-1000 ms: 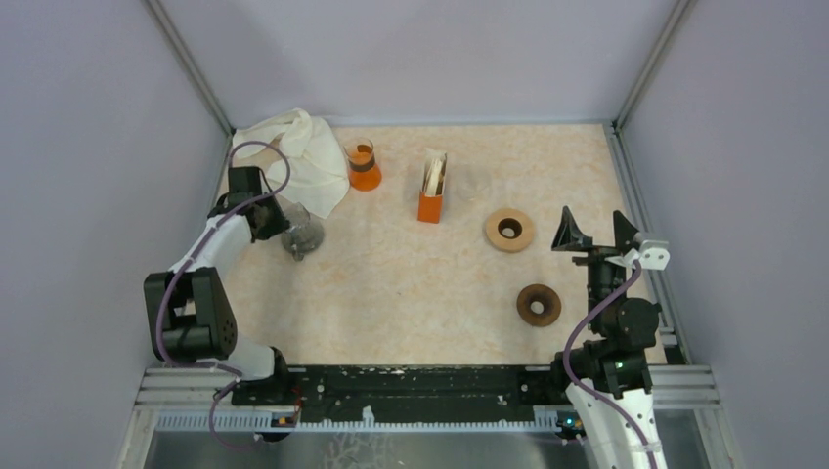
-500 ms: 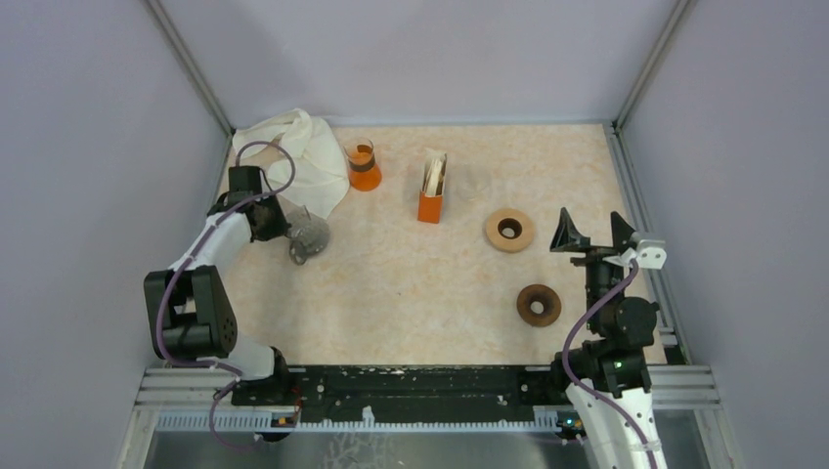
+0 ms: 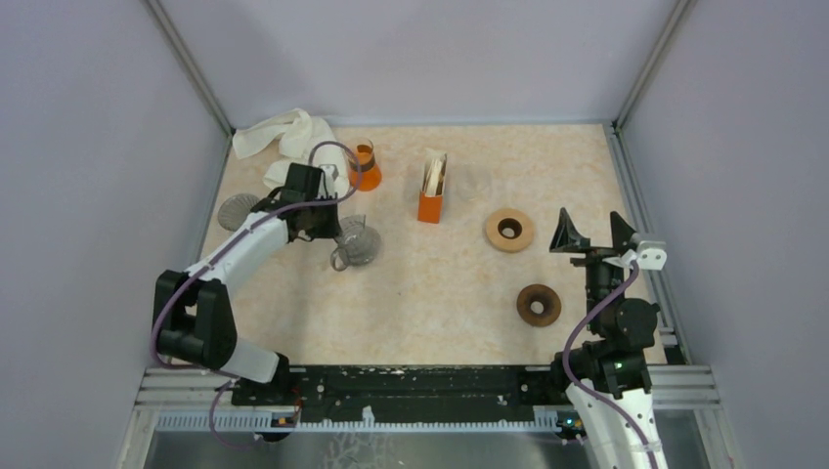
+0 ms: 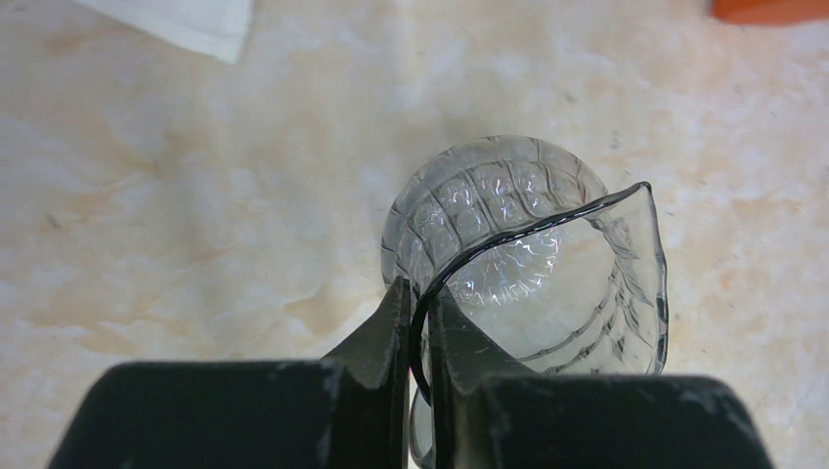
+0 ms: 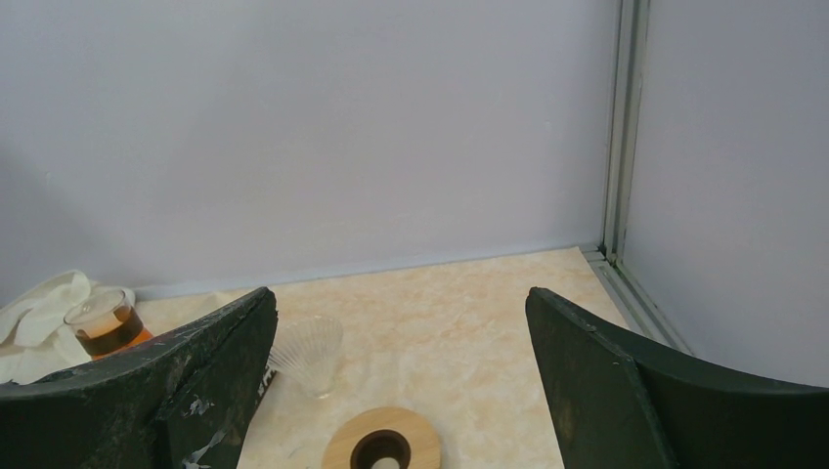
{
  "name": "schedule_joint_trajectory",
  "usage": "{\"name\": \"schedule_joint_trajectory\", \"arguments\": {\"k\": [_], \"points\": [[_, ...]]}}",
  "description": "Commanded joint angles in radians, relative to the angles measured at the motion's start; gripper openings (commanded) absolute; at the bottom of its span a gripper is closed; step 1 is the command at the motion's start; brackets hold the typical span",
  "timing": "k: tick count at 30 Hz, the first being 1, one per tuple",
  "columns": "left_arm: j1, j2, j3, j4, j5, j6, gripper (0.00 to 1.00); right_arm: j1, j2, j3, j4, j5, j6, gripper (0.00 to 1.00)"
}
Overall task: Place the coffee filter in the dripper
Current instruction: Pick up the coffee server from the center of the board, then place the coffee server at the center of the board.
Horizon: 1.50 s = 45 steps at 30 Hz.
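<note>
**Glass jug moved toward centre**

Left gripper (image 3: pixel 330 223), pinched on the rim of the glass jug (image 3: pixel 358 244), had hauled it from upper left toward centre; coffee filter (image 3: pixel 435 173) sat untouched in the orange holder (image 3: pixel 429 207), upper centre; right gripper (image 3: pixel 592 233) idled wide open, right side; filter pick likely next.

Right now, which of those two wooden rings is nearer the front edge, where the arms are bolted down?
The dark brown ring. It lies closer to the front edge, while the pale ring sits farther back on the table.
</note>
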Motion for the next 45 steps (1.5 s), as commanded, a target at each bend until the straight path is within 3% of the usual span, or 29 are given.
{"name": "schedule_joint_trajectory", "arguments": {"k": [1, 16, 26, 38, 45], "points": [[-0.072, -0.050, 0.038, 0.019, 0.055, 0.045, 0.00, 0.015, -0.008, 0.006, 0.040, -0.017, -0.005, 0.99], [-0.390, -0.007, 0.067, 0.089, -0.004, 0.285, 0.00, 0.015, 0.004, 0.007, 0.040, -0.030, -0.004, 0.99], [-0.519, 0.063, 0.062, 0.130, 0.024, 0.395, 0.00, 0.016, 0.009, 0.007, 0.040, -0.035, -0.004, 0.99], [-0.560, 0.085, 0.015, 0.180, -0.010, 0.419, 0.00, 0.017, 0.017, 0.009, 0.039, -0.042, -0.004, 0.99], [-0.564, 0.076, 0.008, 0.186, -0.019, 0.429, 0.18, 0.017, 0.025, 0.009, 0.039, -0.050, -0.004, 0.99]]}}
